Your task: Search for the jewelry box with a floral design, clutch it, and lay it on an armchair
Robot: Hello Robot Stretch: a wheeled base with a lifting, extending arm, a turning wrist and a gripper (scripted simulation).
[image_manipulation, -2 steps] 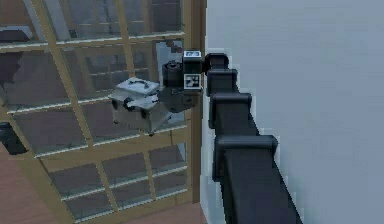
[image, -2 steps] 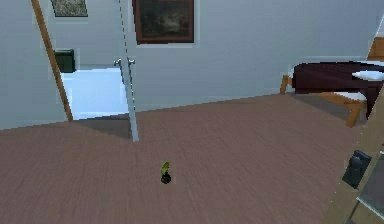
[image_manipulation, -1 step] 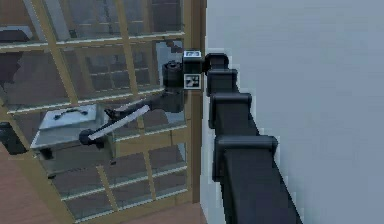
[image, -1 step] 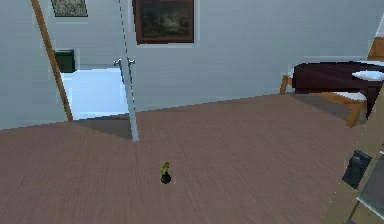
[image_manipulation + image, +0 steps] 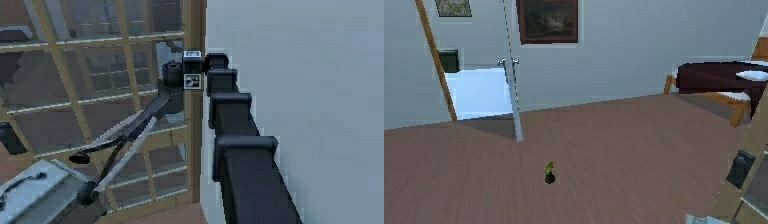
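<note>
Arm (image 5: 245,170) stretches before a paned wooden frame (image 5: 100,90); whether the jaws (near a grey case (image 5: 35,195)) hold anything, I cannot tell.

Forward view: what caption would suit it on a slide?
Bedroom with wooden floor, a small potted plant standing on it, open door ahead, dark bed at right.

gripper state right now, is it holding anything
gripper: cannot tell whether it holds anything, as a grey boxy thing sits at or behind its far end
</note>
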